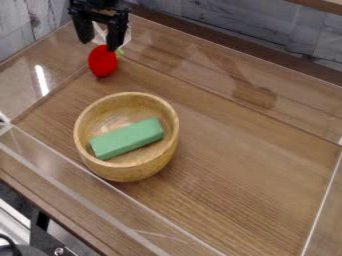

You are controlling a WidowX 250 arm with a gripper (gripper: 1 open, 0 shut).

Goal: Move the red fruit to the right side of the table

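The red fruit [102, 62] is a small bright red rounded toy lying on the brown wood-grain table [241, 150] near the far left corner. My black gripper [100, 38] hangs just above and behind it, pointing straight down. Its two fingers stand open, one on each side above the fruit's top, and they hold nothing. The fruit's upper edge is partly hidden behind the fingertips.
A wooden bowl [83, 142] with a green rectangular block [127, 138] inside sits in front of the fruit. Low clear acrylic walls [34, 70] edge the tabletop. Bare wood stretches across the right half of the table.
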